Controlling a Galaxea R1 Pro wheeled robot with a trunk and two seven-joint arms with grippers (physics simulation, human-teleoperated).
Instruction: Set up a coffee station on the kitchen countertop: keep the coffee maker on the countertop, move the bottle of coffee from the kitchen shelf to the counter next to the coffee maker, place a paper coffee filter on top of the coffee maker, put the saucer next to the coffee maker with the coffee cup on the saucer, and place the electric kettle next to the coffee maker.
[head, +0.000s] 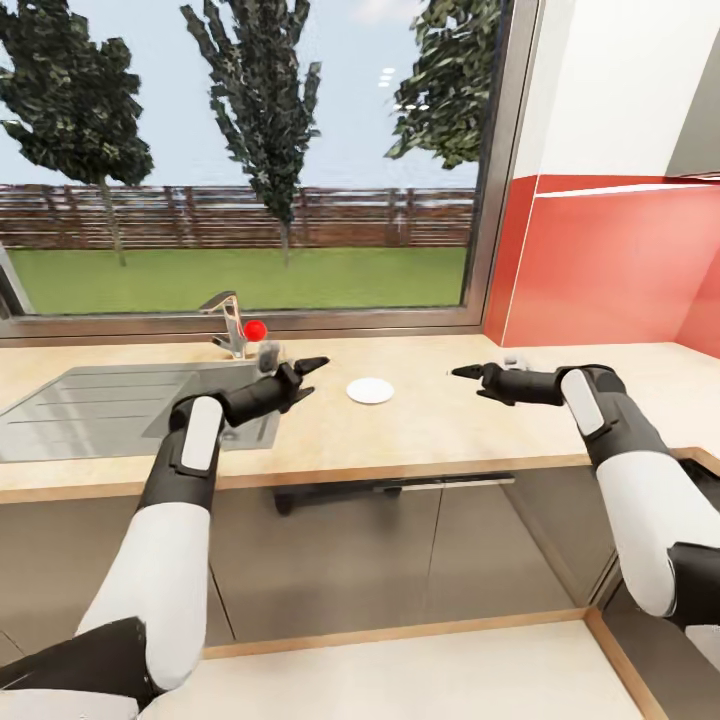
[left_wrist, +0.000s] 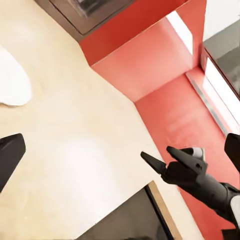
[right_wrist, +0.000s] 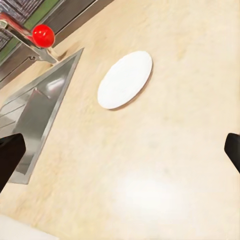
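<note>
Both arms held out over countertop (head: 430, 425); saucer (head: 370, 391) lies between them.

Saucer: white, flat on the counter, just beside the sink (head: 90, 410) and faucet (head: 228, 322) with its red knob (head: 255, 329); nothing on it. Left gripper (head: 312, 365) spread wide, holding nothing. Right gripper (head: 463, 372) also empty; its fingers look parted, though the tips nearly overlap in the head view. No labels or writing legible anywhere. Red backsplash (head: 610, 265) at right.

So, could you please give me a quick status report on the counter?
Left gripper and right gripper both open, empty, above the counter. Saucer flat on counter between them, untouched. Nothing in the way.
</note>
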